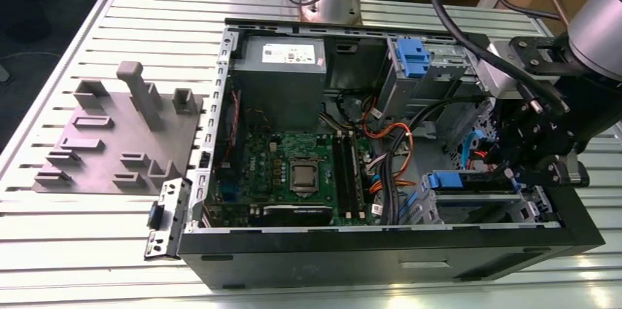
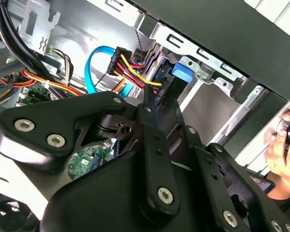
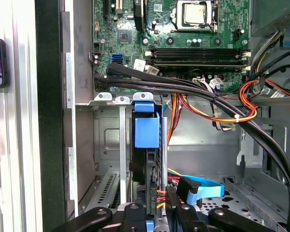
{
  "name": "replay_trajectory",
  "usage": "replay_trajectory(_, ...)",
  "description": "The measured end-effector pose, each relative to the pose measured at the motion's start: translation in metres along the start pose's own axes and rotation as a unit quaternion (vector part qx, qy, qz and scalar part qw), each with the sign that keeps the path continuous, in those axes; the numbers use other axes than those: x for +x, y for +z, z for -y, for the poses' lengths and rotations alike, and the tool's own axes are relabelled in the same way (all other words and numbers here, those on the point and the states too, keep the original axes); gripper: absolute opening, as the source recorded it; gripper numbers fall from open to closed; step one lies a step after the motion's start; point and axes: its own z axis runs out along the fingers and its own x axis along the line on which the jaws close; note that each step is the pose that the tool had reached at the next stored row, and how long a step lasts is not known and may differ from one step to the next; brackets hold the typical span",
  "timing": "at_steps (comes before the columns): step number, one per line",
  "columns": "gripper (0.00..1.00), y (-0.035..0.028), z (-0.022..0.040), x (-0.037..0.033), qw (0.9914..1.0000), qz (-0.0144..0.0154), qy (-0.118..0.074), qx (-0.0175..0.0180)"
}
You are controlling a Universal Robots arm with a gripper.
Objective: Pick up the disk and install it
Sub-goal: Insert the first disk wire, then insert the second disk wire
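Bright, even light falls from overhead in the exterior view; the ribbed metal surface (image 1: 87, 243) glares nearly white toward the near edge; the inside of the open computer case (image 1: 389, 243) sits darker, its far corners in shadow; the grey fixture block (image 1: 116, 141) throws only a soft, short shadow. In the second wrist view the black gripper (image 2: 150, 159) looms close and soft-edged, with pale highlights on its curved links; the first wrist view is crisp on the motherboard (image 3: 183, 48), with sheet metal evenly lit.
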Motion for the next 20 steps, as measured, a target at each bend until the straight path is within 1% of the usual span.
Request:
replay_trajectory(5,0.29,-0.0003,0.0000,0.0000,1.00000,-0.0001,0.000,0.0000)
replay_trajectory(6,0.22,-0.0003,0.0000,0.0000,1.00000,-0.0002,0.000,0.0000)
replay_trajectory(7,0.22,-0.0003,0.0000,0.0000,1.00000,-0.0001,0.000,0.0000)
replay_trajectory(9,0.11,-0.0004,0.0000,0.0000,1.00000,-0.0001,0.000,0.0000)
replay_trajectory(20,0.11,-0.0009,0.0001,0.0000,1.00000,-0.0002,0.000,0.0000)
